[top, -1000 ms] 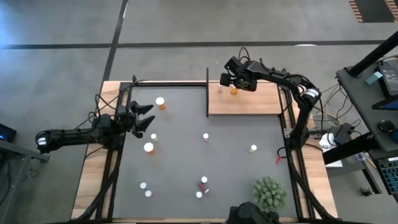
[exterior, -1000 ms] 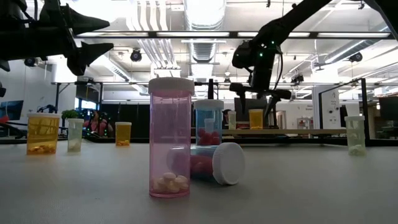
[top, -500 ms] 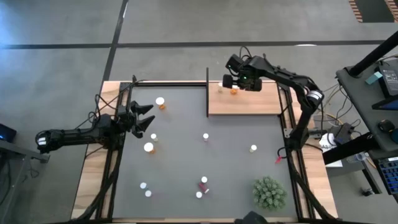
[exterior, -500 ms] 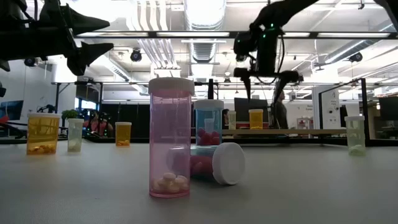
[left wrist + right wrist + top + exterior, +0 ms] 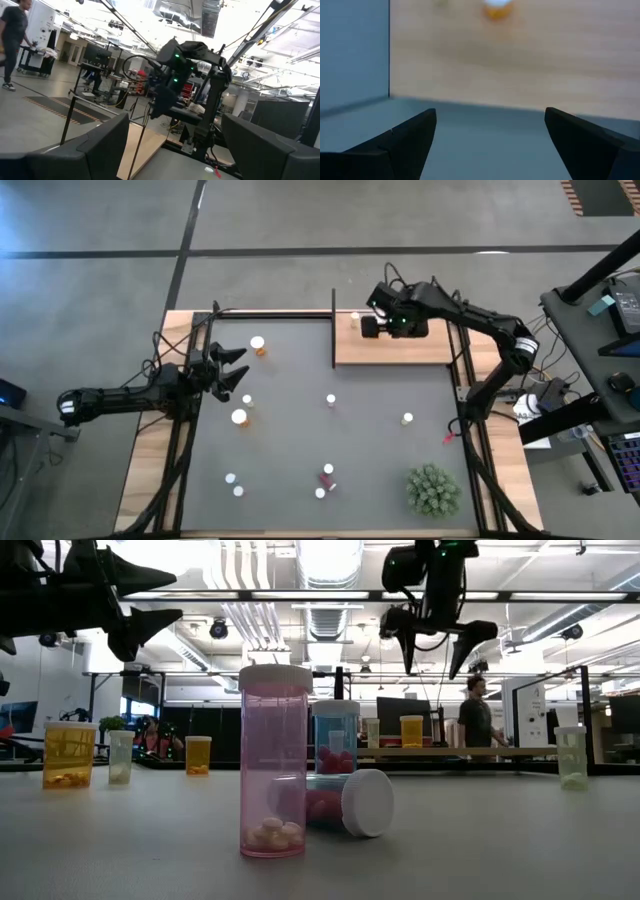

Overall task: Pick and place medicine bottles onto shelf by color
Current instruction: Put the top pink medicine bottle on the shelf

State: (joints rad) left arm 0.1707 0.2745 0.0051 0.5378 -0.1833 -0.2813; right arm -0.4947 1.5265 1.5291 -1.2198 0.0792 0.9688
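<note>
Several medicine bottles stand scattered on the dark mat (image 5: 300, 440), among them an orange one (image 5: 258, 345) and a pink one (image 5: 273, 762), which stands upright beside a toppled bottle (image 5: 345, 802). On the wooden shelf (image 5: 400, 352) at the far right an orange bottle (image 5: 411, 730) and a pale one (image 5: 354, 317) stand upright. My right gripper (image 5: 433, 665) hangs open high above the shelf, fingers pointing down, with nothing between them; its wrist view shows the orange bottle (image 5: 496, 10) below. My left gripper (image 5: 238, 367) waits open above the mat's left side.
A green spiky plant (image 5: 433, 490) stands at the near right corner of the mat. A thin black post (image 5: 333, 330) borders the shelf's left edge. A person (image 5: 478, 712) walks in the room beyond the table.
My right gripper has risen from just above the orange bottle on the shelf and drifted toward the table's near side, staying open. The orange bottle stays upright on the shelf.
</note>
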